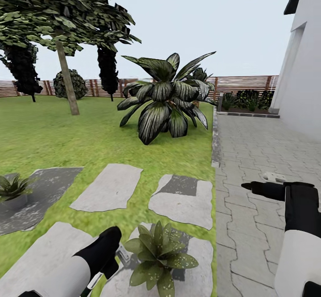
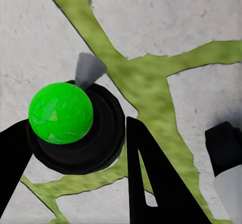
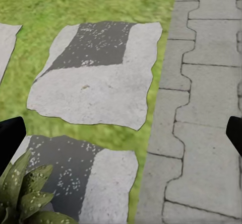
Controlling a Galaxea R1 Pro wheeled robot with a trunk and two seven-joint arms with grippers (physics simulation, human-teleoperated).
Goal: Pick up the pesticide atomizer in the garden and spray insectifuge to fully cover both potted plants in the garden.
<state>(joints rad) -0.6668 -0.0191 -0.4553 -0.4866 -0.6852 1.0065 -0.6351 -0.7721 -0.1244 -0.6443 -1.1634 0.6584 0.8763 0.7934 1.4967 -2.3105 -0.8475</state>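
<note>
On the garden lawn, the robot is standing over pale stone slabs (image 1: 107, 188) beside a paved walkway (image 1: 258, 163).
One potted plant (image 1: 157, 254) is sitting on a slab just beside the left gripper (image 1: 107, 268), its leaves speckled with pale dots; the other potted plant (image 1: 14, 192) is resting on a slab well apart, at the far left. The left gripper (image 2: 75, 168) is clamping the pesticide atomizer (image 2: 75, 126), whose green cap and grey nozzle are showing between the black fingers (image 2: 151, 183). The right gripper (image 3: 121, 138) is hovering with fingers spread wide, holding nothing, over slab and paving.
</note>
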